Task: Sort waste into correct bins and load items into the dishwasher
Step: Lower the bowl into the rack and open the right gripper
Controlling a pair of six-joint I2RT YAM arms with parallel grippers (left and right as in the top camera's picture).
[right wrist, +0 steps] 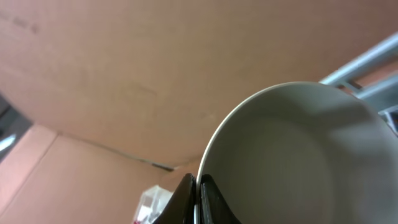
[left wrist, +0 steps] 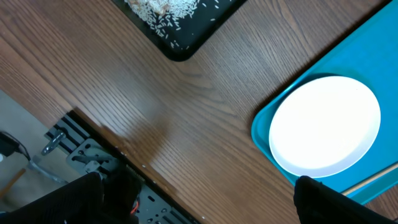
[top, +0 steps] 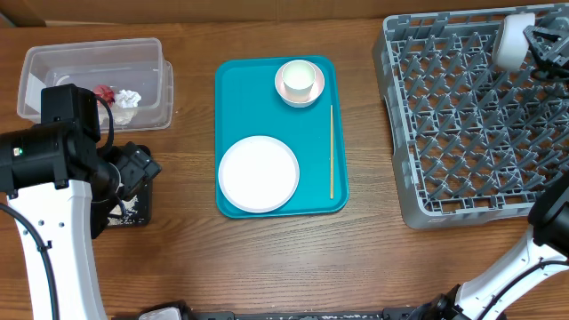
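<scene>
My right gripper [right wrist: 196, 180] is shut on the rim of the white bowl [right wrist: 298, 155], holding it tilted over the far right corner of the dishwasher rack [top: 462, 133]; from overhead the bowl [top: 513, 40] shows there. My left gripper [left wrist: 199, 205] is open and empty above bare wood, between the black tray [left wrist: 180, 53] of rice crumbs and the teal tray. The clear tub [top: 53, 53] holds a red wrapper [top: 104, 92] and a white napkin [top: 130, 98]. The teal tray [top: 258, 98] carries the round plate [top: 259, 173], the pink bowl [top: 286, 92] with the white cup [top: 300, 78] in it, and the stick [top: 332, 151].
The left arm's black body covers much of the black tray in the overhead view. The table's front edge and a metal frame lie just below my left gripper's fingers [left wrist: 68, 199]. Cardboard walls stand behind the rack.
</scene>
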